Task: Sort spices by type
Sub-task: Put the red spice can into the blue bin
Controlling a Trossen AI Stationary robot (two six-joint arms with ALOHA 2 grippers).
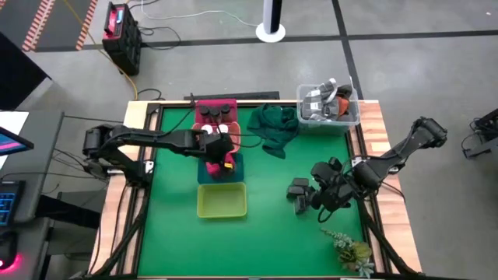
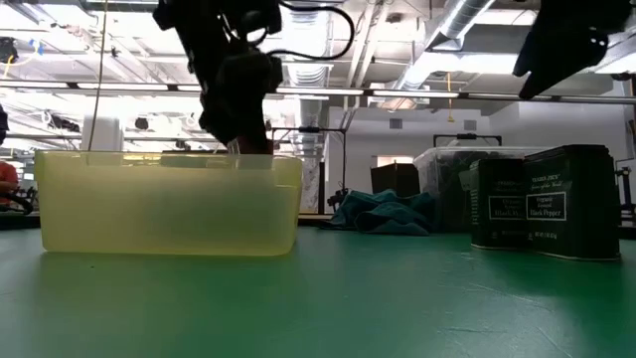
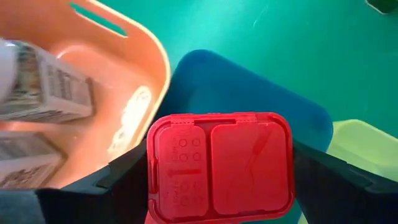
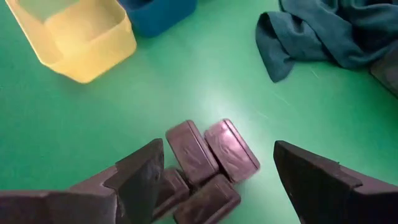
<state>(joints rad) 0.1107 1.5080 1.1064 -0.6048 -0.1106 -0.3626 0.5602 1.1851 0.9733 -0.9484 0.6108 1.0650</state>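
Observation:
A pink-red rectangular packet (image 3: 219, 167) sits in my left gripper (image 3: 217, 171), which hangs over the blue tray (image 1: 233, 173) at mid-table. In the red tray (image 1: 204, 105) beyond it stand dark round jars (image 1: 215, 112), and in the orange-pink tray between them white-capped jars (image 1: 221, 129). Several dark grey boxes (image 4: 205, 163) rest on the green mat to the right. My right gripper (image 4: 217, 152) hovers open above them, a finger on either side, touching none. Two of the boxes (image 2: 542, 204) stand upright in the low view. My left gripper pinches the pink-red packet between its two fingers (image 3: 118, 180) by its two opposite narrow sides (image 3: 154, 177), coming from above and pointing down. The packet's hinged lid end faces the wrist. It hangs upright over the blue tray; whether its bottom touches the tray, I cannot tell.
An empty yellow tray (image 1: 222, 200) lies near the blue one. A dark green cloth (image 1: 274, 124) lies crumpled toward the far edge, beside a clear bin (image 1: 328, 105) at the far right corner. A small plant (image 1: 352, 249) sits at the near right. Bare green mat (image 1: 179, 241) spreads near-left.

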